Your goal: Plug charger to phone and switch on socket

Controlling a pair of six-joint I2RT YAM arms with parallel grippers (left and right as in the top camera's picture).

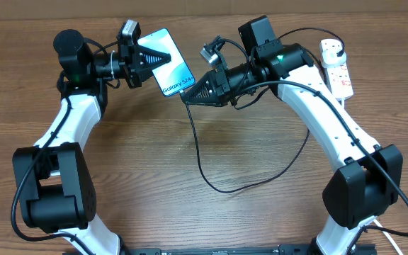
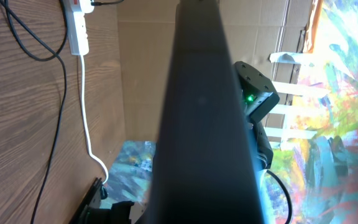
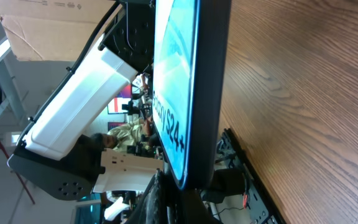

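Plugging is the step in hand. Left tool (image 1: 151,60) grips the phone (image 1: 170,71) across its middle. Right tool (image 1: 190,93) looks closed on the charger (image 1: 211,180) tip, right at the phone's lower short edge. Next move calls for lining the tip up squarely and seating it; the socket (image 1: 336,67) switch, far right, comes after.

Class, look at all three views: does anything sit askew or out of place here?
The phone is askew: the left gripper holds it tilted above the table, with the right gripper holding the charger at its lower end. Nothing looks spilled or damaged.
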